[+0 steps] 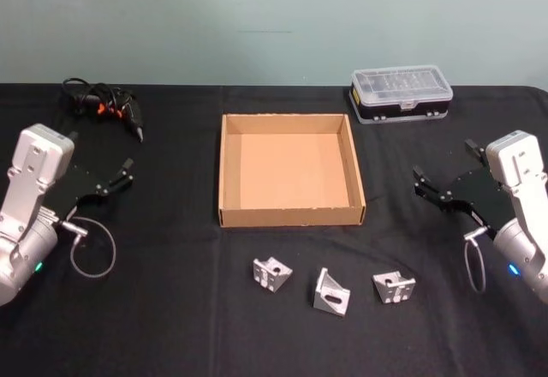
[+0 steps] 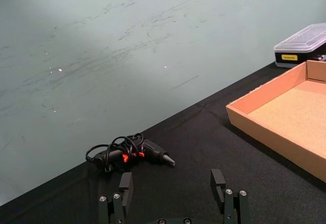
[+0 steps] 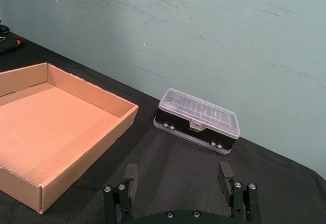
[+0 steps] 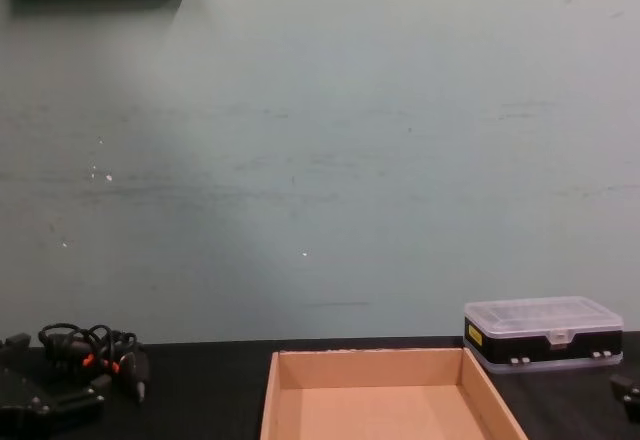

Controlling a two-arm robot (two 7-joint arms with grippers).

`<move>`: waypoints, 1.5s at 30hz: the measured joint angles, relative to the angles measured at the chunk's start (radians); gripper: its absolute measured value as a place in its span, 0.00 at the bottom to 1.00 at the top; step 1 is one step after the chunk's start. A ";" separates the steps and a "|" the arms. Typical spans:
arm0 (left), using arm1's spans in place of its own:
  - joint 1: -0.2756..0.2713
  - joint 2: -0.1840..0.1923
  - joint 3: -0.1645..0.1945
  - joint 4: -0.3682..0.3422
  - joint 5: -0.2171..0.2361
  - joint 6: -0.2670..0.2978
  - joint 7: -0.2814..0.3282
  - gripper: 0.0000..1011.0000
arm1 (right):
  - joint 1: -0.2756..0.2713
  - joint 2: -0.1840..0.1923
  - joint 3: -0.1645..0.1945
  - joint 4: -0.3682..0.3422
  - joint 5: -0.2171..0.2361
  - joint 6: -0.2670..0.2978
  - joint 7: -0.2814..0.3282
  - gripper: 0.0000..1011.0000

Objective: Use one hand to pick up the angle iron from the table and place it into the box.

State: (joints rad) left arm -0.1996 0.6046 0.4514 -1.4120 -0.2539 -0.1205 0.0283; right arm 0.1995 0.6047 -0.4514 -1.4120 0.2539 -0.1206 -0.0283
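Observation:
Three silver angle irons lie in a row on the black table (image 1: 171, 326), in front of the box: one on the left (image 1: 271, 274), one in the middle (image 1: 330, 292), one on the right (image 1: 393, 286). The tan cardboard box (image 1: 224, 171) sits mid-table with nothing inside; its walls also show in the left wrist view (image 2: 265, 132), the right wrist view (image 3: 76, 89) and the chest view (image 4: 272, 390). My left gripper (image 1: 128, 174) hovers open at the left side, seen too from its wrist (image 2: 173, 188). My right gripper (image 1: 417, 182) hovers open at the right, fingers spread (image 3: 177, 178).
A black case with a clear lid (image 1: 401, 92) stands behind the box at the right. A black and orange tool with a coiled cable (image 1: 116, 107) lies at the back left. A wall rises just behind the table's far edge.

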 joint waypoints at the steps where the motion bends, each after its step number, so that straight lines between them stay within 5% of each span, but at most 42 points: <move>1: 0.000 0.000 0.000 0.000 0.000 0.000 0.000 0.99 | 0.000 0.000 0.000 0.000 0.000 0.000 0.000 0.99; 36: 0.000 0.000 0.000 0.000 0.000 0.000 0.000 0.99 | 0.000 0.000 0.000 0.000 0.000 0.000 0.000 0.99; 45: 0.000 0.000 0.000 0.000 0.000 0.000 0.000 0.99 | -0.025 0.012 0.029 -0.030 -0.003 0.002 0.026 0.99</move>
State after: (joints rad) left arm -0.1995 0.6047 0.4514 -1.4120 -0.2539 -0.1206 0.0283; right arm 0.1741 0.6168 -0.4225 -1.4417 0.2506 -0.1183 -0.0024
